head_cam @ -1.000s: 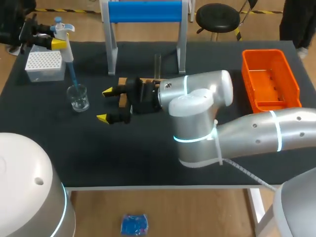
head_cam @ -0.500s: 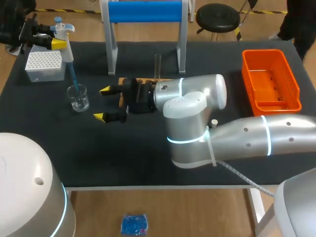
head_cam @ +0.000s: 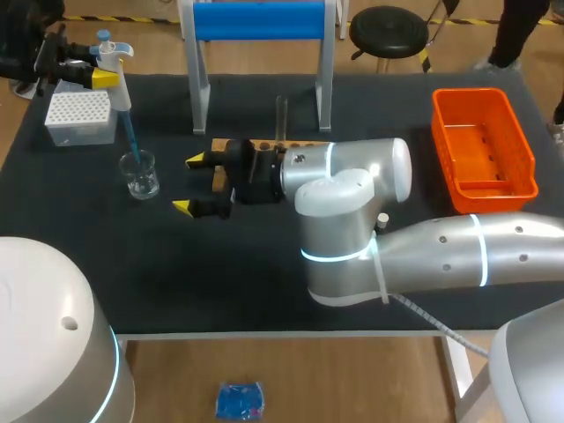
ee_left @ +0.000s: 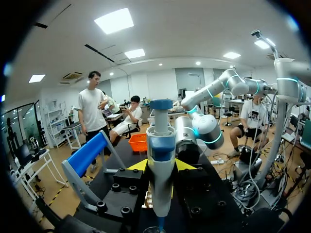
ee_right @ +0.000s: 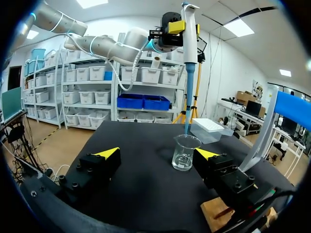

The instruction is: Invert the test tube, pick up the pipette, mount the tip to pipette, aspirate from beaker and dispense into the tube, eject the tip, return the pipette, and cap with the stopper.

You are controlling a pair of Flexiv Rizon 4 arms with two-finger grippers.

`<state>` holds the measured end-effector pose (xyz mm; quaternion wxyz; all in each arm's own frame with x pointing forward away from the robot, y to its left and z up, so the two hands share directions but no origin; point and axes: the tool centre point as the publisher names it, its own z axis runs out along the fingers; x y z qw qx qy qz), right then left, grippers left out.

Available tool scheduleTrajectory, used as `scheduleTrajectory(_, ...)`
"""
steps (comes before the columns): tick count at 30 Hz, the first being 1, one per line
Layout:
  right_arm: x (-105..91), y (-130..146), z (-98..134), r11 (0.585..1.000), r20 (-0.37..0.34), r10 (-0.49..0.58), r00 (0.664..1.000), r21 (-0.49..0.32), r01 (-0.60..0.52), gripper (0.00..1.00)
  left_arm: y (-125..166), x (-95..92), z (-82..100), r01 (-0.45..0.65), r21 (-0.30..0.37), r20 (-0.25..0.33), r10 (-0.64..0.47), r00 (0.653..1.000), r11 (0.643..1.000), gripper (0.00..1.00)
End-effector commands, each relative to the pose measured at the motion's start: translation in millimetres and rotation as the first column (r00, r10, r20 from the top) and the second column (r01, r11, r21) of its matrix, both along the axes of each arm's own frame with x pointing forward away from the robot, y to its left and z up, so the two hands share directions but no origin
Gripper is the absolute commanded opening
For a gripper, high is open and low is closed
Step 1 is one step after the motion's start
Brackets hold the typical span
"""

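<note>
My left gripper (head_cam: 99, 75) is shut on the white and blue pipette (head_cam: 115, 66) at the far left of the table. The pipette's blue tip (head_cam: 129, 137) reaches down into the clear beaker (head_cam: 140, 174). In the left wrist view the pipette (ee_left: 161, 145) stands between the yellow fingertips (ee_left: 138, 165). My right gripper (head_cam: 190, 184) stands open just right of the beaker, nothing between its fingers. In the right wrist view the beaker (ee_right: 184, 153) sits ahead, close to one fingertip (ee_right: 208, 154). A test tube (head_cam: 281, 115) stands upright in the wooden rack (head_cam: 264, 145).
A white tip box (head_cam: 79, 115) sits behind the beaker. A blue-topped stand (head_cam: 260, 22) is at the back middle and an orange bin (head_cam: 482, 145) at the right. A small pale piece (head_cam: 382, 218) lies beside my right arm.
My right gripper drifted slightly left, then back right, beside the beaker, and its forearm swung a little. The left arm and pipette stayed put.
</note>
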<state>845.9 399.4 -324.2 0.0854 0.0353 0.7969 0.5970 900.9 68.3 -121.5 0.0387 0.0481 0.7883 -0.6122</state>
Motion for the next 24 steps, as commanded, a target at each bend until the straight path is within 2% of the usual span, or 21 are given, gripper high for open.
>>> scheduleTrajectory(1, -0.9, 0.7, -1.2, 1.0, 0.002, -0.003, 1.0, 0.003, 0.003, 1.0, 0.4, 0.4, 0.0, 0.002, 0.0, 0.001, -0.002, 1.0, 1.0, 0.0)
scheduleTrajectory(16, -0.9, 0.7, -1.2, 1.0, 0.002, -0.003, 1.0, 0.003, 0.003, 1.0, 0.4, 0.4, 0.0, 0.002, 0.0, 0.001, -0.002, 1.0, 1.0, 0.0)
scheduleTrajectory(24, -0.9, 0.7, -1.2, 1.0, 0.002, -0.003, 1.0, 0.003, 0.003, 1.0, -1.7, 2.9, -6.5, -0.001, 0.001, 0.024, 0.001, 1.0, 1.0, 0.0)
